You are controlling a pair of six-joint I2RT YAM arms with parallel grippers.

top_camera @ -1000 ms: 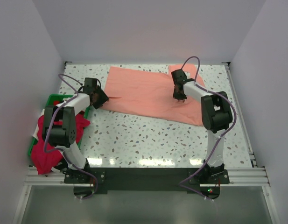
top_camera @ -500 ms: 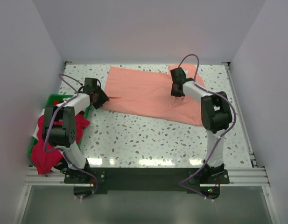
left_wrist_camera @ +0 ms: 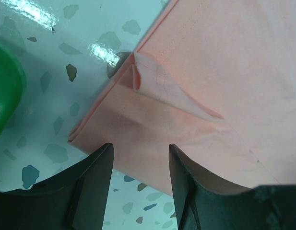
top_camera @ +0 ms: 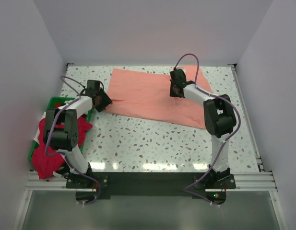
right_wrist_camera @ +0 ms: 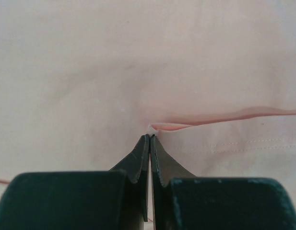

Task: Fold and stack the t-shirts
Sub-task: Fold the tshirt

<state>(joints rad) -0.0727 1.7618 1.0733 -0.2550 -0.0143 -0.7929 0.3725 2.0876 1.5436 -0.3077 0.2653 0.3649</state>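
A salmon-pink t-shirt (top_camera: 143, 96) lies spread flat across the back of the table. My left gripper (top_camera: 103, 103) is open at the shirt's left edge. In the left wrist view its jaws (left_wrist_camera: 140, 153) straddle the folded hem of the shirt (left_wrist_camera: 210, 72) without touching it. My right gripper (top_camera: 173, 92) is over the shirt's right part. In the right wrist view it (right_wrist_camera: 150, 137) is shut on a pinched fold of the pink cloth (right_wrist_camera: 138, 62). A crimson red t-shirt (top_camera: 47, 155) hangs out of the bin at the left. Some white cloth shows beside it.
A green plastic bin (top_camera: 54, 101) stands at the table's left edge beside the left arm; its rim shows in the left wrist view (left_wrist_camera: 4, 96). White walls close in the left, back and right. The speckled tabletop (top_camera: 152, 143) lies in front of the shirt.
My right gripper has moved left and toward the back, drawing the right sleeve's fold over the shirt. The left arm has not moved.
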